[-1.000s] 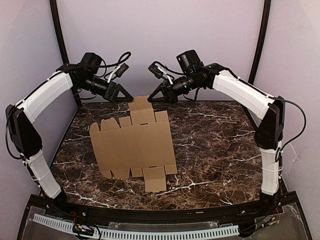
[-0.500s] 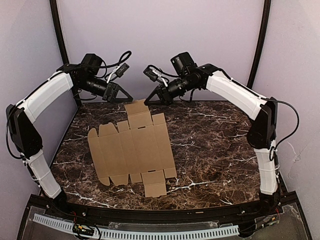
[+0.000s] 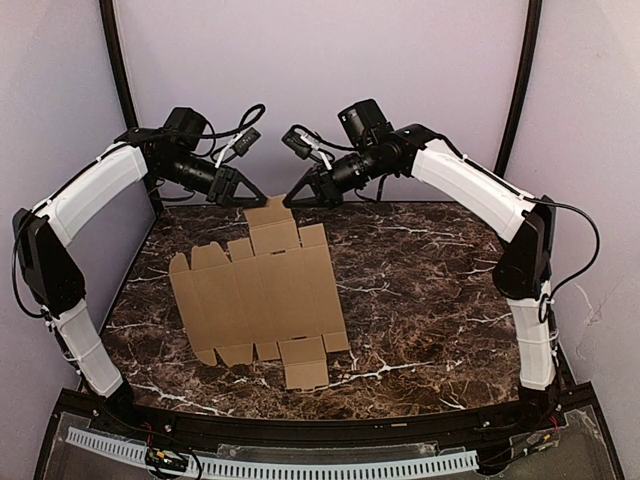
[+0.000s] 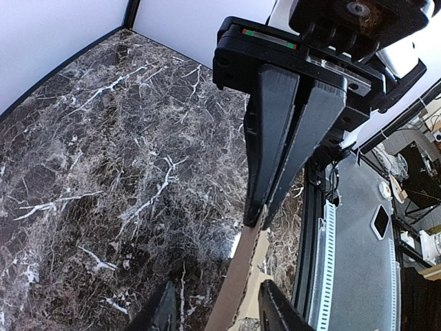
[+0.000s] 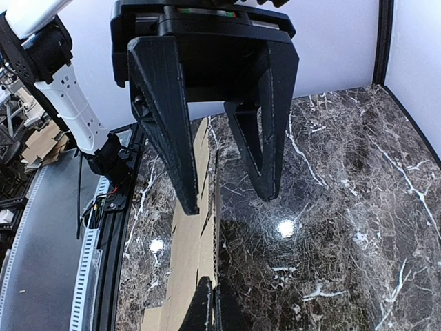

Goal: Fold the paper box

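Note:
The paper box lies unfolded on the marble table, a tan die-cut sheet with flaps along its far and near edges. Its far flap is lifted at the back. My right gripper is shut on that flap's edge; the left wrist view shows its fingers pinching the cardboard. My left gripper is open, and its jaws straddle the same flap with a gap on both sides. In the right wrist view my own shut gripper holds the sheet, with the left gripper open facing it.
Black frame posts and pale walls close in the back and sides. A black rail with a white perforated strip runs along the near edge. Bare marble lies right of the sheet.
The right gripper has drawn the far flap leftward, and the whole sheet slid a little left with it. The left gripper's jaws have narrowed around the flap.

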You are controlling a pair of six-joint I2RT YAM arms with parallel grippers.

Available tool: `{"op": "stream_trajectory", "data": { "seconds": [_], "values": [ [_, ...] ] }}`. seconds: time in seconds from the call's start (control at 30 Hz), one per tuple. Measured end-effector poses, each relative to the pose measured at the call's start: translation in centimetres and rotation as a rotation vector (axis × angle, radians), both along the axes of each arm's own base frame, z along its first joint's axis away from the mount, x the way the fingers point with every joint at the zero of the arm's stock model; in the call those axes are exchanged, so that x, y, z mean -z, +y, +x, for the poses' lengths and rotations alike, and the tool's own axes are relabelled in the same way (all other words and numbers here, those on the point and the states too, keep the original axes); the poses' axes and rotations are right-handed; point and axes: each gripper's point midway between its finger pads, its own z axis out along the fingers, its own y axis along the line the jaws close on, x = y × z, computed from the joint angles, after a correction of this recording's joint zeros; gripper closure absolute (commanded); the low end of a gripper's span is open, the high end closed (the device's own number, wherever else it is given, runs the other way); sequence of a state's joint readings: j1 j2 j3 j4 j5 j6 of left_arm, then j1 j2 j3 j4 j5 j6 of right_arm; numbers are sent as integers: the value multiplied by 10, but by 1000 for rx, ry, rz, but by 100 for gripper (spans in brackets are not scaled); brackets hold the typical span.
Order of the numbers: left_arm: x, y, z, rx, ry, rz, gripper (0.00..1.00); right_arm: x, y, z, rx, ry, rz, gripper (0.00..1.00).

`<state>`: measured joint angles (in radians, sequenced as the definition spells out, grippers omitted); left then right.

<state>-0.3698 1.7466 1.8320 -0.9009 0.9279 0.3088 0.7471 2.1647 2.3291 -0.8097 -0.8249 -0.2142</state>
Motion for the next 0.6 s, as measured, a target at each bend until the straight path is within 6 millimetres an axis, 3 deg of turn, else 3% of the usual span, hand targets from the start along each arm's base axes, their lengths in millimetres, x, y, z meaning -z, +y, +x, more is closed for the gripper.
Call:
{"op": "stream_trajectory", "data": {
  "seconds": [0.43,0.47,0.5,0.6],
  "values": [
    [12,-3,-7,27,17,23,74,1,1,1,16,8,-8,100],
    [12,-3,-8,28,18,24,78,1,1,1,15,8,-7,100],
    [13,-4,-9,32,20,26,93,1,1,0,14,8,-8,100],
    [15,-4,-10,41,21,28,99,1,2,0,18,5,-11,100]
  ]
}}
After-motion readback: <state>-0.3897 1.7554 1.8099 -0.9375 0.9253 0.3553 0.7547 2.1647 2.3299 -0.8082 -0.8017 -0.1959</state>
